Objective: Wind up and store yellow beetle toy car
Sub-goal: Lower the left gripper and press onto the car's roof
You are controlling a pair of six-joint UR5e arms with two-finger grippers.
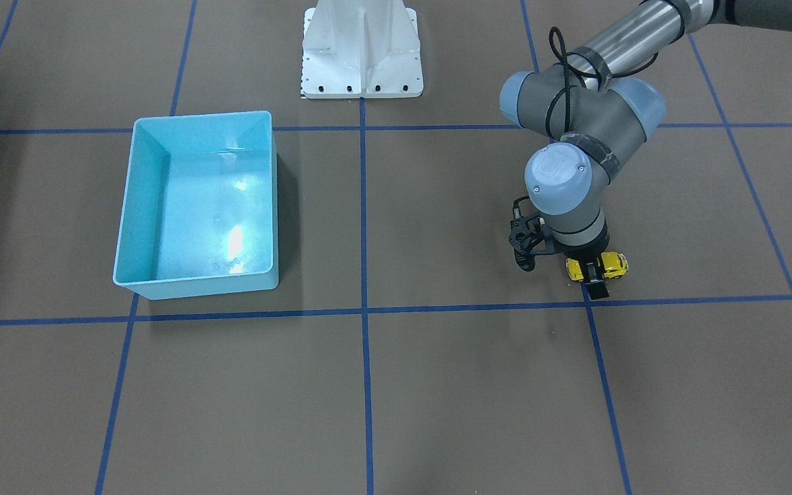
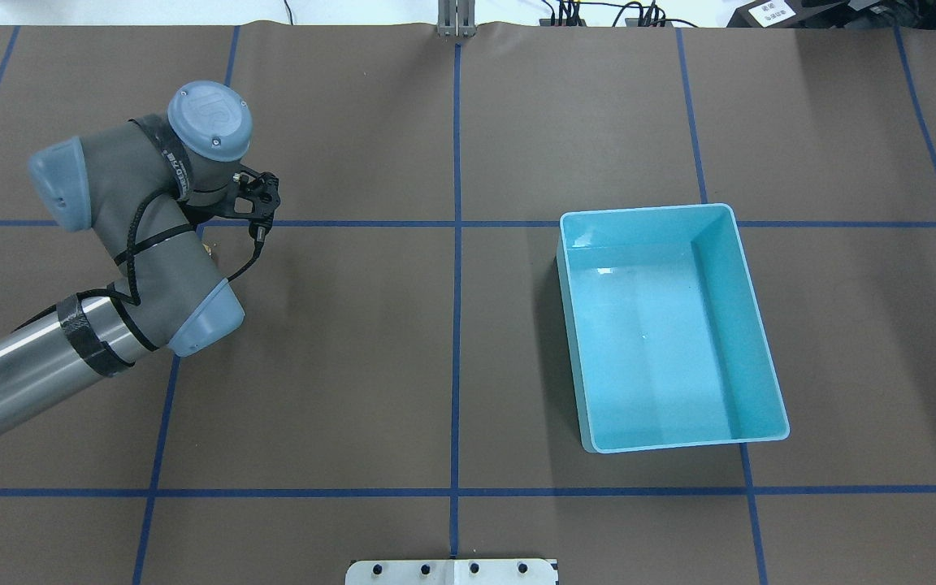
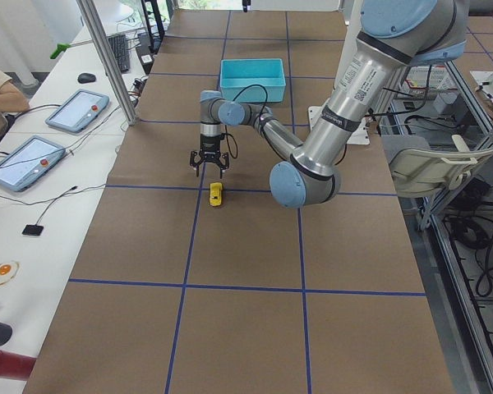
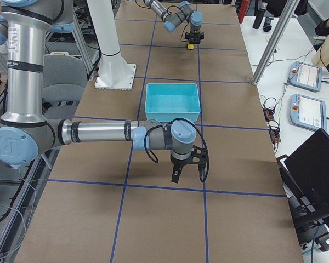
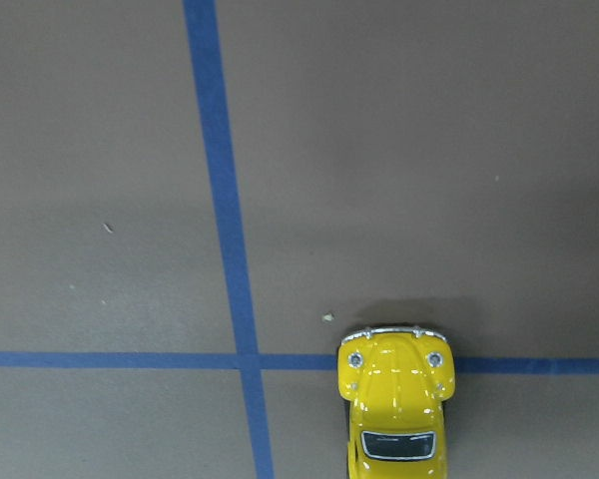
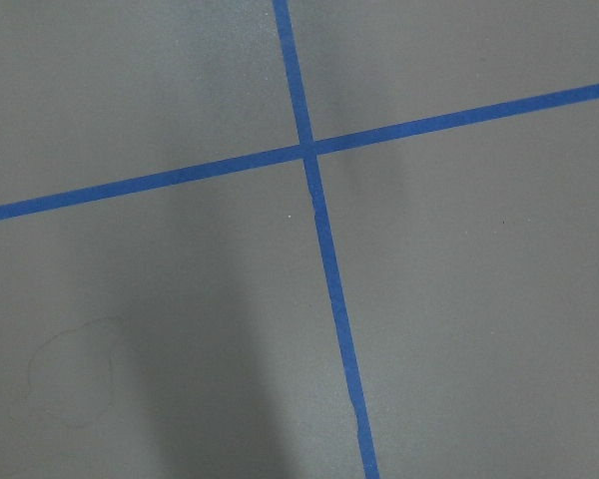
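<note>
The yellow beetle toy car (image 1: 616, 265) stands on its wheels on the brown table by a blue tape crossing. It shows at the bottom of the left wrist view (image 5: 396, 399), nose up. My left gripper (image 1: 595, 276) hovers right over the car with its fingers spread and one black finger (image 1: 599, 289) in front of the car; it holds nothing. In the exterior left view the gripper (image 3: 208, 171) hangs just behind the car (image 3: 216, 194). The light-blue bin (image 1: 128, 206) is empty. My right gripper (image 4: 186, 176) shows only in the exterior right view, open and empty above the table.
The white robot base plate (image 1: 361, 51) sits at the table's robot side. Blue tape lines (image 2: 457, 244) grid the brown table. The bin (image 2: 647, 210) lies in the right half of the overhead view. Operators' tablets (image 3: 78, 111) and a metal pole (image 3: 107, 57) stand beside the table.
</note>
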